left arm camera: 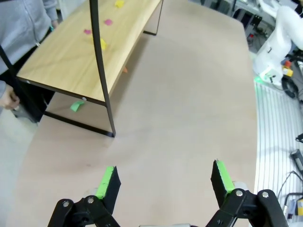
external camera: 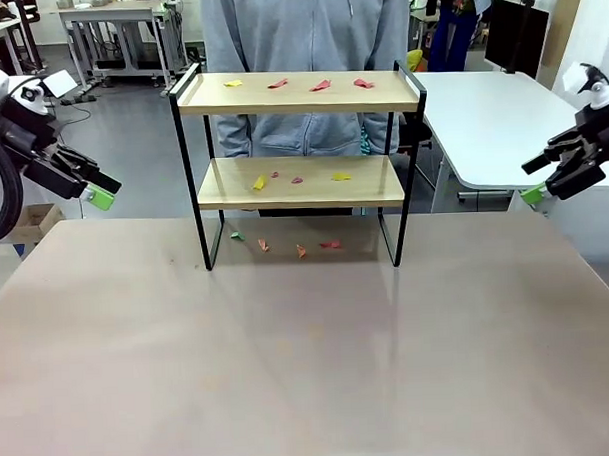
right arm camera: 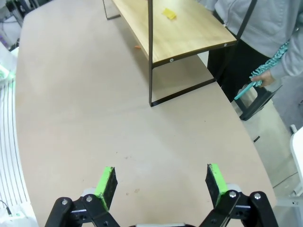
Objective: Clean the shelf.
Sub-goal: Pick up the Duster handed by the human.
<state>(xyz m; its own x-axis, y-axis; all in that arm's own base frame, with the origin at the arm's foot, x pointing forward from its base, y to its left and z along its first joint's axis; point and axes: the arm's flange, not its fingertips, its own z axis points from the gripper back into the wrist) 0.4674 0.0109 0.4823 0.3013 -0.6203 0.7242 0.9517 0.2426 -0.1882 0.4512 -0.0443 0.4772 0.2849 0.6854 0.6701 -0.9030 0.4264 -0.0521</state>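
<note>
The shelf (external camera: pixel 298 92) stands at the far middle of the table, two light wooden boards in a thin black frame. Small paper scraps (external camera: pixel 321 85) in red, yellow and pink lie on its top board and its lower board (external camera: pixel 259 183), and more lie on the table underneath (external camera: pixel 300 250). My left gripper (external camera: pixel 105 191) hangs open off the table's left edge, away from the shelf (left arm camera: pixel 71 61); its jaws (left arm camera: pixel 165 170) hold nothing. My right gripper (external camera: pixel 531 179) hangs open at the far right, also empty (right arm camera: pixel 160 170), with the shelf (right arm camera: pixel 189 33) ahead of it.
A person in a grey hoodie (external camera: pixel 308 28) stands right behind the shelf, one hand holding a teal duster (right arm camera: pixel 265 71). The tan table (external camera: pixel 309 368) spreads wide in front. A white table (external camera: pixel 491 121) stands back right.
</note>
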